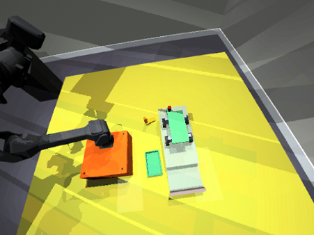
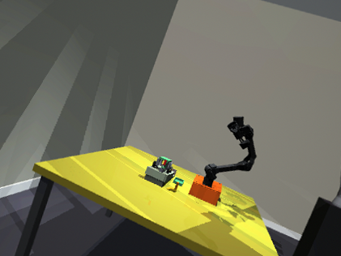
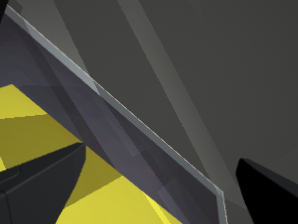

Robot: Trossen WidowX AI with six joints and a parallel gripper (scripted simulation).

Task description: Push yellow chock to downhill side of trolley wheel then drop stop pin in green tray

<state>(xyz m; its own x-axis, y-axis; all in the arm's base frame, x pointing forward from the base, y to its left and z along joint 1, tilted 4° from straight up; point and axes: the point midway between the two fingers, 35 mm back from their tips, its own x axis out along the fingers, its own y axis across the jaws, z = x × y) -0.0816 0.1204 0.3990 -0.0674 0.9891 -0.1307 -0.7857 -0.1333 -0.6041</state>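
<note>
The trolley [image 1: 179, 128] [image 2: 165, 158], with a green deck and black wheels, stands on the upper part of the pale ramp [image 1: 183, 159] [image 2: 158, 176]. The red-headed stop pin [image 1: 169, 108] [image 2: 164, 162] is upright at the trolley's uphill end. The yellow chock [image 1: 150, 121] with its orange handle is on the table beside the ramp's upper part, apart from the wheels; it also shows small in the exterior view [image 2: 176, 187]. The green tray [image 1: 154, 163] [image 2: 178, 181] lies beside the ramp and is empty. My gripper [image 3: 161, 158] [image 2: 233, 126] is open and empty, raised high and far from these things.
The orange base block [image 1: 106, 156] [image 2: 204, 191] carries the arm, with the tray between it and the ramp. The yellow table [image 1: 247, 162] [image 2: 121, 190] bears everything. The ramp has a step and a pinkish lip [image 1: 187, 191] at its lower end.
</note>
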